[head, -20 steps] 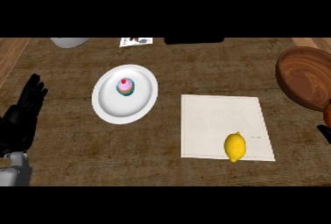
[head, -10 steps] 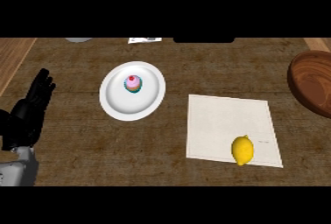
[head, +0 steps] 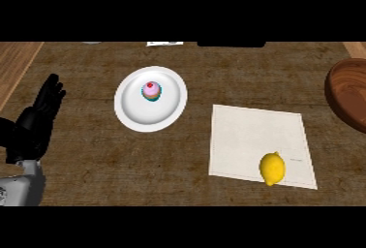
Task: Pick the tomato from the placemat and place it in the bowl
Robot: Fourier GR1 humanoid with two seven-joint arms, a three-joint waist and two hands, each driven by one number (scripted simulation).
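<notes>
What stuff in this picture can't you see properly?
- Wooden bowl: cut off by the head view's right edge, so only part shows.
- Right hand: not in the head view at all.
- Small white thing at the top: sliced by the edge, too small to name.
- Dark object at the top: mostly cut off.
- Left hand: shows at the left, but its forearm runs off the bottom corner.

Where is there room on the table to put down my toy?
Bare counter lies between the white plate and the placemat, and below the plate beside the left hand. The placemat's upper half is free; the lemon takes its lower corner. The wooden bowl crowds the right edge.
</notes>
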